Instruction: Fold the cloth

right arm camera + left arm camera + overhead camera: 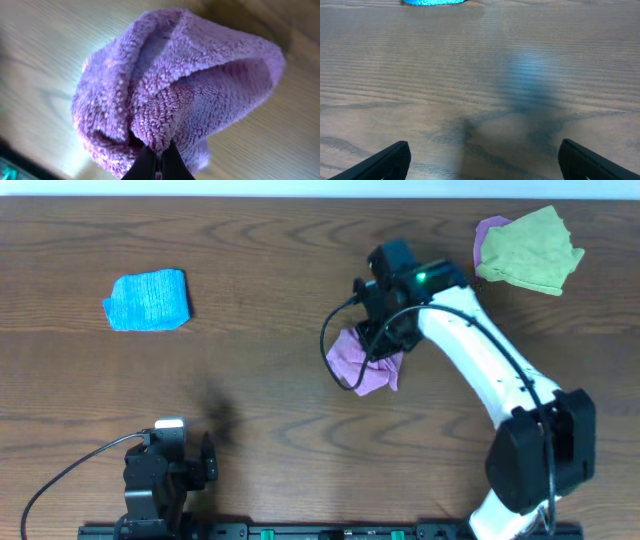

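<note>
Right jaws pinching bunched purple cloth (190, 75), left jaws wide over table (470, 75)

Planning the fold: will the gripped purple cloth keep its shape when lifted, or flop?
Probably floppy: the cloth bunches in soft folds around one pinched spot. Likely light and grippy rather than slippery: its pile looks fluffy.

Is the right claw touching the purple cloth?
Touching. The right wrist view shows the right gripper shut, pinching a fold of the purple cloth.
</note>
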`<state>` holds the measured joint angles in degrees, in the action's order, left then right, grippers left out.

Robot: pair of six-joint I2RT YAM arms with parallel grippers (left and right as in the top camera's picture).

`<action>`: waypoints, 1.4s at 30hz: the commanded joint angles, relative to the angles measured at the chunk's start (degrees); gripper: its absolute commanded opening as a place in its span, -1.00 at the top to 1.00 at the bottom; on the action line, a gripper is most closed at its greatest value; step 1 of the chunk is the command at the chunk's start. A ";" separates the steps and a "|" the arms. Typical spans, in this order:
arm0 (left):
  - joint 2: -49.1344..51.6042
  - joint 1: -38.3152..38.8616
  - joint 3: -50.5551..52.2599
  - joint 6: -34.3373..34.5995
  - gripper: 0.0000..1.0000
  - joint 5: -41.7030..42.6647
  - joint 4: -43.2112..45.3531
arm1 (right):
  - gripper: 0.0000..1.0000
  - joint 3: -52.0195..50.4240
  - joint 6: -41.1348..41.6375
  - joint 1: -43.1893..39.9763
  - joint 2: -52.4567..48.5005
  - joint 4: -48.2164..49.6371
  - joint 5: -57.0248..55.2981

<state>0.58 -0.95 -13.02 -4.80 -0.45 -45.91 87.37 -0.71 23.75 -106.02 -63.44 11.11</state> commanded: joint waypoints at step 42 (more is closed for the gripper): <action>-0.37 0.24 2.25 -1.01 -0.91 -1.03 -2.08 | -0.79 -2.08 15.87 -13.31 -4.72 29.70 1.09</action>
<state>0.58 -0.95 -13.02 -4.80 -0.45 -45.89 84.36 9.63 12.38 -111.70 -33.98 2.28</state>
